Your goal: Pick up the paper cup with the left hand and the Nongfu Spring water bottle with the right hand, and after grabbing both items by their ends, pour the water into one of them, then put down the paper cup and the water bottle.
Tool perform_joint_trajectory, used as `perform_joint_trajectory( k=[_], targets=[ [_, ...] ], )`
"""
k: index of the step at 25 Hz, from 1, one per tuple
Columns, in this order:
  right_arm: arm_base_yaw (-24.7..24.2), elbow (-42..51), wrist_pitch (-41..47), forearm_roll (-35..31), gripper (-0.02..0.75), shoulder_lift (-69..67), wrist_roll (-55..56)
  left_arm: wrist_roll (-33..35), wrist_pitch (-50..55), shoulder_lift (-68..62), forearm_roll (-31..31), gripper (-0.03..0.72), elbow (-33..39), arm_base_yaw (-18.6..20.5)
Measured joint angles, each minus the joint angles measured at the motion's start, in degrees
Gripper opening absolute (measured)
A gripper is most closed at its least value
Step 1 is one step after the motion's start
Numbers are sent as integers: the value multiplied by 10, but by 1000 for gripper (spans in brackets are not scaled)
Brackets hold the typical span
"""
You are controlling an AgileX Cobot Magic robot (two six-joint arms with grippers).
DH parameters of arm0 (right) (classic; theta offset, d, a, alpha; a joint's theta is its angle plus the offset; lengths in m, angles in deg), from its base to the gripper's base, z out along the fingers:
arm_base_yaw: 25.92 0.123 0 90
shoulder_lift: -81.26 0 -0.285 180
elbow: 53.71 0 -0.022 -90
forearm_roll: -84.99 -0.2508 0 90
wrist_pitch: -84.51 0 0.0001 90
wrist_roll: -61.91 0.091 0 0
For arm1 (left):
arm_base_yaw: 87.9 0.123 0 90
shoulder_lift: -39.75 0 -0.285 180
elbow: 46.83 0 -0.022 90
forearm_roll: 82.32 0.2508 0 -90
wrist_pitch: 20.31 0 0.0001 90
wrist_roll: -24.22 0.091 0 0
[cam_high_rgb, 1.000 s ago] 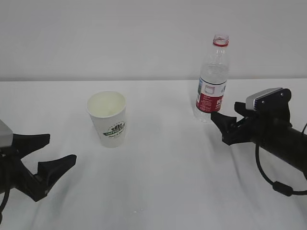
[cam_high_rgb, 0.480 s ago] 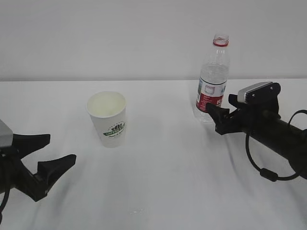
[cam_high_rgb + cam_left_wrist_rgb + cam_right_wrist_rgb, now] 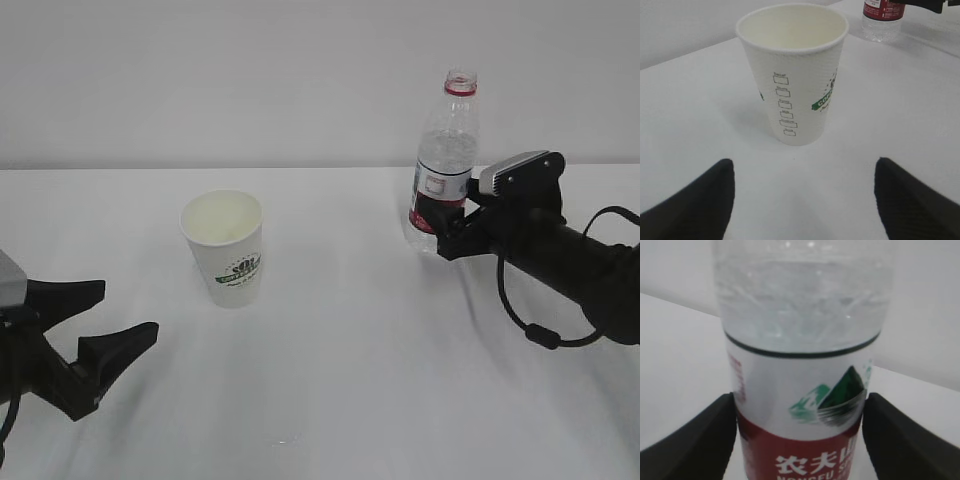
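Note:
The white paper cup point(image 3: 225, 250) with a green logo stands upright and empty on the table left of centre. My left gripper point(image 3: 125, 312) is open low at the front left, well short of it. In the left wrist view the cup point(image 3: 792, 75) stands just beyond the open left gripper point(image 3: 803, 170). The uncapped Nongfu Spring water bottle point(image 3: 445, 160) stands upright at the back right. My right gripper point(image 3: 440, 228) is open at its red label. In the right wrist view the bottle point(image 3: 800, 365) fills the gap of the right gripper point(image 3: 800, 402). The water is hard to tell from the clear plastic.
A white cloth-covered table point(image 3: 350, 380) carries everything, with a plain white wall behind. The bottle's base point(image 3: 881, 20) shows at the top right of the left wrist view. A black cable point(image 3: 540, 335) loops under the right arm.
The right arm has moved left and away from the camera, bringing its open fingers around the lower part of the bottle. The left gripper, the cup and the bottle have stayed in place.

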Motion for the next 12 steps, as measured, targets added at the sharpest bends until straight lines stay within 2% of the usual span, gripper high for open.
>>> perform_joint_trajectory(
  k=[12],
  targets=[
    [0,-60,1,18,590,-43,44,0,0,0,0,631,0,0]
  ],
)
